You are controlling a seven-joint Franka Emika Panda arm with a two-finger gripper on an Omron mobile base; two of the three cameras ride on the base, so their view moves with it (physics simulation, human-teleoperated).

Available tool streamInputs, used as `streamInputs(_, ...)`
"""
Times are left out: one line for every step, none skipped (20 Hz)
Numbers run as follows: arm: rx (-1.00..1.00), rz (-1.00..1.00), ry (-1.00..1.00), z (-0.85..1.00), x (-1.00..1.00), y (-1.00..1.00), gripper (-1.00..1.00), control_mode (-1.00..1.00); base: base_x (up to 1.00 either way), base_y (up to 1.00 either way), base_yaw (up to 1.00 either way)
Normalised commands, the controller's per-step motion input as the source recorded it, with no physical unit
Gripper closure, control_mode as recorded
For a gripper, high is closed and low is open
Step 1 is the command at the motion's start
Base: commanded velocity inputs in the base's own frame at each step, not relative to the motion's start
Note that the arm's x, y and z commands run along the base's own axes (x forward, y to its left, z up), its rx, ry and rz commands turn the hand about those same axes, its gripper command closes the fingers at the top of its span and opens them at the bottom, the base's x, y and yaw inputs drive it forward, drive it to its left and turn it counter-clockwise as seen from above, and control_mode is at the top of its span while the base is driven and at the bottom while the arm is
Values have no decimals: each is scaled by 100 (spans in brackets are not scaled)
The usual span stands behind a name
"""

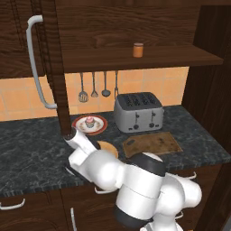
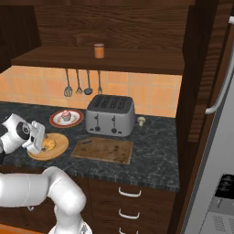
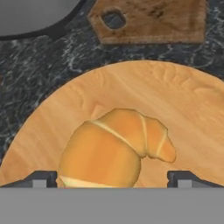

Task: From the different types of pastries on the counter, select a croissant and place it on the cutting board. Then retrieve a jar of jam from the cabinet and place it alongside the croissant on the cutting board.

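The croissant [image 3: 116,151] sits on the round light-wood plate [image 3: 183,109], long axis running lower-left to upper-right in the hand view, tapered tip curling to the right. The gripper [image 3: 112,180] is spread wide, straddling it, probably not touching yet. The jam jar [image 1: 138,49] is on the cabinet shelf [image 1: 180,56], and the cupcake [image 1: 90,122] is on its own red-rimmed plate [image 1: 101,127].

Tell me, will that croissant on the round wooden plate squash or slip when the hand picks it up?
Probably light and soft: the croissant looks puffy, so a hard squeeze could dent it. Its curved, tapering shape may slip between the open hand. It lies flat on the plate, so rolling seems unlikely.
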Motion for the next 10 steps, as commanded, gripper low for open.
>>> streamInputs(1,0,3,-23,26,-10,-100,-100,0,0,0)
streamInputs(0,0,7,-18,34,0,-100,-100,0,0,0)
streamInputs(0,0,7,-16,40,0,-100,-100,0,0,0)
streamInputs(0,0,5,-20,43,0,-100,-100,0,0,0)
streamInputs(0,0,11,-51,25,0,-100,-100,0,0,0)
streamInputs(0,0,11,-89,23,0,-100,-100,0,0,0)
streamInputs(0,0,11,-97,25,0,100,-100,0,0,0)
streamInputs(0,0,13,-76,20,0,100,-100,0,0,0)
streamInputs(0,0,7,-55,4,0,100,-100,0,0,0)
streamInputs(0,0,3,-44,6,0,100,-100,0,0,0)
